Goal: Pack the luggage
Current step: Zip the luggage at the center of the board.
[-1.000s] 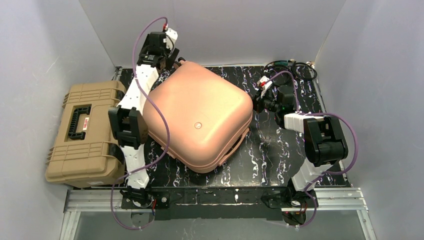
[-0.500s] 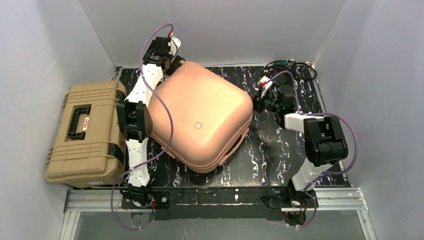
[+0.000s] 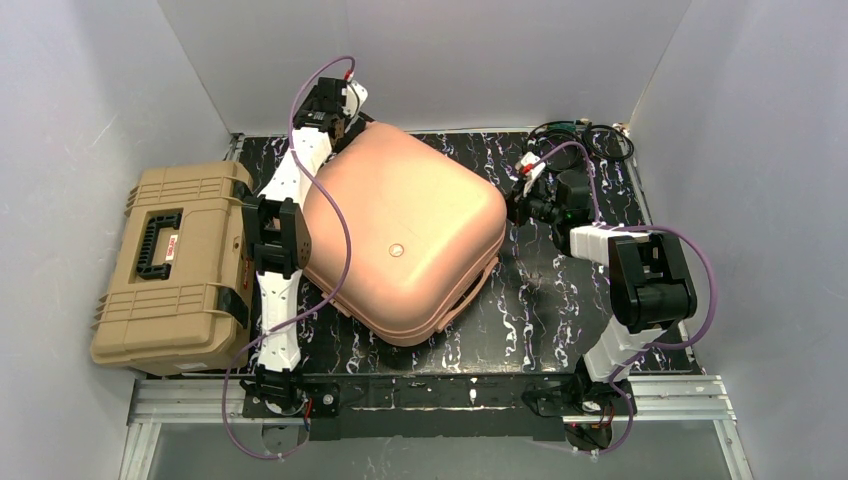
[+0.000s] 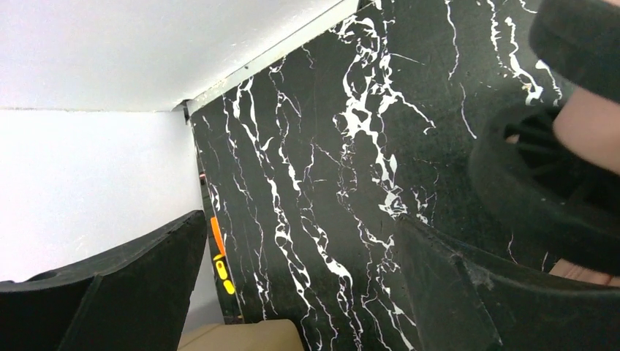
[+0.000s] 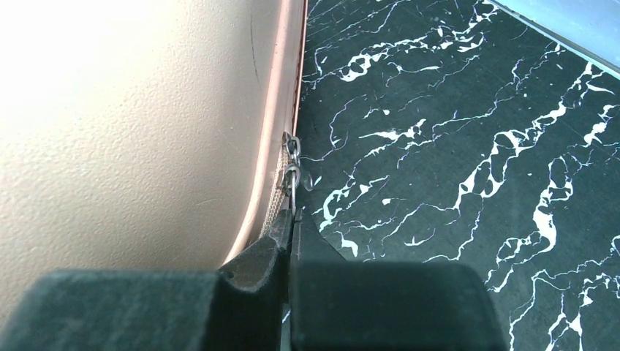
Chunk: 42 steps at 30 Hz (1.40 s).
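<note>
I log peach-pink suitcase (image 3: pixel 400 240), lid down, lying flat mid-worktop (image 3: pixel 540 320), my left pincer (image 3: pixel 343 118) released wide at its 11 o'clock corner, my right pincer (image 5: pixel 291 227) clenched on the zipper pull (image 5: pixel 292 172) at its 3 o'clock edge, tan toolbox (image 3: pixel 170 265) at 9 o'clock.

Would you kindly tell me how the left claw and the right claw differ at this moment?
The left claw stands wide open, holding nothing; the right claw is shut on the zipper pull of the luggage. The left claw is at the luggage's far left corner; the right claw is at its right edge. Both sit close beside the closed luggage.
</note>
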Each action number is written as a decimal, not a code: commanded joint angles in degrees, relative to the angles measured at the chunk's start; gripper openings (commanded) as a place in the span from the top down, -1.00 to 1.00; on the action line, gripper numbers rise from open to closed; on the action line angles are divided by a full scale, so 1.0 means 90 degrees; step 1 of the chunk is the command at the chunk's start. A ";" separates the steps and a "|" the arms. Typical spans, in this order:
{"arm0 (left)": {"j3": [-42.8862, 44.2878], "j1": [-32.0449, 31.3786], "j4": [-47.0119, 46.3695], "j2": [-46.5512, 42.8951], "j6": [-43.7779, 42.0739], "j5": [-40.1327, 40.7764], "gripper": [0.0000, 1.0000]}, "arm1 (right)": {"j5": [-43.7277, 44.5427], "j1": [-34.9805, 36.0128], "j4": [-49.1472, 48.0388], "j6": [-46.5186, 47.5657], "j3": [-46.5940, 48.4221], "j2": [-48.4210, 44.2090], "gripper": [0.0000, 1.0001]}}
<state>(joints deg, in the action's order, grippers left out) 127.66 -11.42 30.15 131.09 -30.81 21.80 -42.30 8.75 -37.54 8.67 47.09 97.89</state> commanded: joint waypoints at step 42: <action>0.1332 -0.3200 0.0040 0.0533 -0.0151 -0.1496 -0.97 | 0.0885 -0.1119 0.2408 0.1764 -0.0643 -0.3103 0.38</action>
<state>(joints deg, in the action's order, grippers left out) 139.26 -27.57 21.23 140.53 -36.67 20.60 -40.53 -2.50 -2.24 21.71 37.71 73.89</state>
